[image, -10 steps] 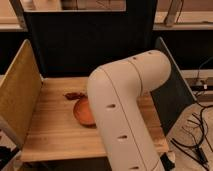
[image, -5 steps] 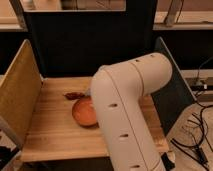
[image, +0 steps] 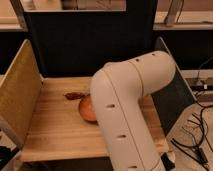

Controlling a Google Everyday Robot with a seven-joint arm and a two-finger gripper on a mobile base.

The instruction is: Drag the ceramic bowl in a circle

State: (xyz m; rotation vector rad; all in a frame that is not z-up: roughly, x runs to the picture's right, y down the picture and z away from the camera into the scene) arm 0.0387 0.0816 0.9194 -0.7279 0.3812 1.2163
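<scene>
The ceramic bowl (image: pixel 85 109) is an orange-brown glossy shallow bowl on the wooden table (image: pixel 52 131), near its middle. Only its left part shows; the rest is hidden behind my white arm (image: pixel 125 105). The arm bends over the table from the front right and covers the bowl's right side. My gripper is hidden behind the arm, somewhere at or over the bowl, so I cannot see it.
A small dark red scrap (image: pixel 74 95) lies just behind and left of the bowl. A wooden side panel (image: pixel 17 92) stands at the left, a dark panel (image: pixel 176 97) at the right, a black back wall (image: pixel 85 45) behind. Cables (image: pixel 196 136) lie on the floor at right.
The arm's elbow has drifted slightly to the right. The visible part of the bowl has shifted a little to the right and back.
</scene>
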